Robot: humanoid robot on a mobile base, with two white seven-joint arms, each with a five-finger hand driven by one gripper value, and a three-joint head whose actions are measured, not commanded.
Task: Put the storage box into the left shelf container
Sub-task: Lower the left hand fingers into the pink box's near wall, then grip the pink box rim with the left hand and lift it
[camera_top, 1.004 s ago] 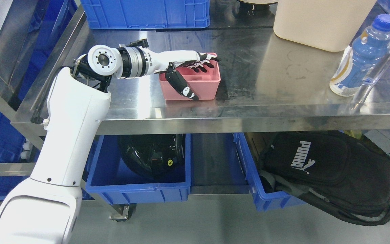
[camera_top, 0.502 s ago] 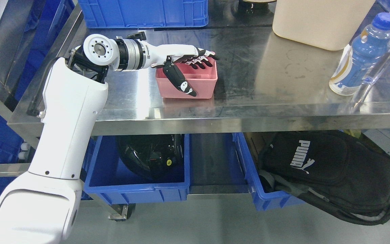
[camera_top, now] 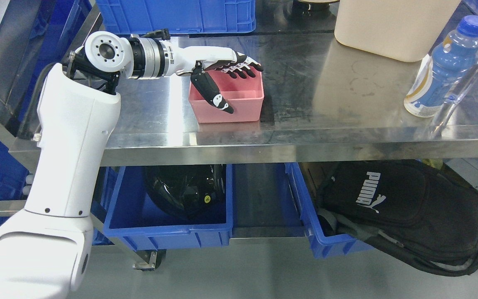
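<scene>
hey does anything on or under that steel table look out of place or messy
One thing: the black backpack spills out of the lower right blue bin, sagging over its rim. On the table, the pink storage box and blue bottle stand upright; nothing looks spilled.

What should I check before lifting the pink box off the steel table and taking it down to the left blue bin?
1. Left hand on pink storage box: fingers reach over the far rim, thumb down the near wall. Ok.
2. Grip firm enough to lift: cannot tell.
3. Box empty: ok, as far as the hand lets me see.
4. Box's right side free of the bottle and beige container: ok.
5. Room in left blue bin: a black helmet sits inside. Not ok until checked.
</scene>
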